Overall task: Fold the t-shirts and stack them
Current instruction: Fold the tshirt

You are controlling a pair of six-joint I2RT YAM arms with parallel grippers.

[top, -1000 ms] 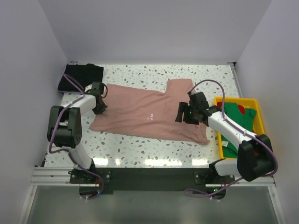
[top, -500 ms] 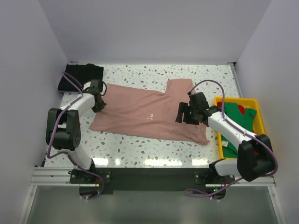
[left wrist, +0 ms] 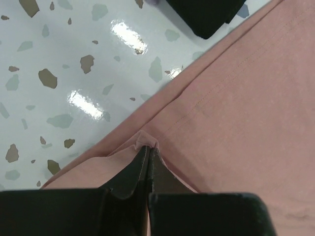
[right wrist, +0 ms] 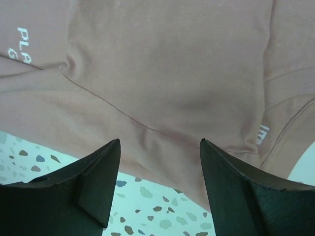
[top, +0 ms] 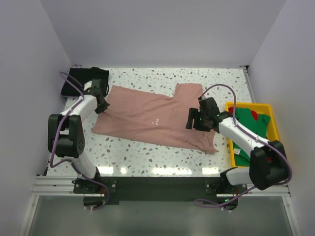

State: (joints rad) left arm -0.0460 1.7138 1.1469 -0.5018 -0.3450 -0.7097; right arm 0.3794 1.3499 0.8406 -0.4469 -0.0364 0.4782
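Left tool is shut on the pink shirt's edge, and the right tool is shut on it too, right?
No. The left tool is shut on the edge of the pink shirt, but the right tool is open over it, per the right wrist view.

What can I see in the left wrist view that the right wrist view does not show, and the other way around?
Only the left wrist view: the left gripper shut on a pinched edge of the pink t-shirt, and a corner of the black t-shirt. Only the right wrist view: the right gripper open over the pink cloth, and white letters printed on it. Both: the pink t-shirt lying on the speckled table.
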